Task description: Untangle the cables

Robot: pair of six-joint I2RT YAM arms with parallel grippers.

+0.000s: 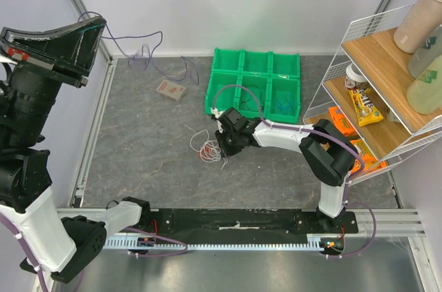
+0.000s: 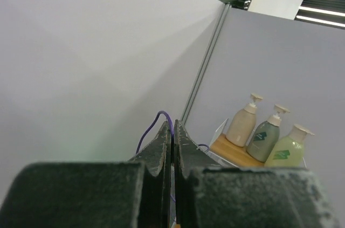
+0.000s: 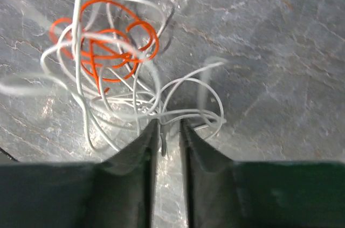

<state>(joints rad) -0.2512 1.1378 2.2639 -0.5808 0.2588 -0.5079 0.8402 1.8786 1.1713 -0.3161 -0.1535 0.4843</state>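
A tangle of white and red-orange cables [image 1: 206, 147] lies on the grey table mat. In the right wrist view the red-orange cable [image 3: 108, 39] loops inside the white cable [image 3: 145, 85]. My right gripper [image 1: 222, 150] is down at the tangle's right edge. Its jaws [image 3: 168, 124] stand a narrow gap apart, with white strands lying across the tips. My left gripper [image 1: 95, 24] is raised high at the far left. It [image 2: 172, 126] is shut on a thin blue-purple cable [image 2: 152, 123], which hangs down to the mat [image 1: 138, 49]. A thin dark cable lies in the green bin.
A green compartment bin [image 1: 238, 92] stands just behind the right gripper. A small flat box [image 1: 171, 90] lies on the mat to its left. A wire shelf [image 1: 359, 30] with snacks and pump bottles [image 2: 264, 136] stands at the right.
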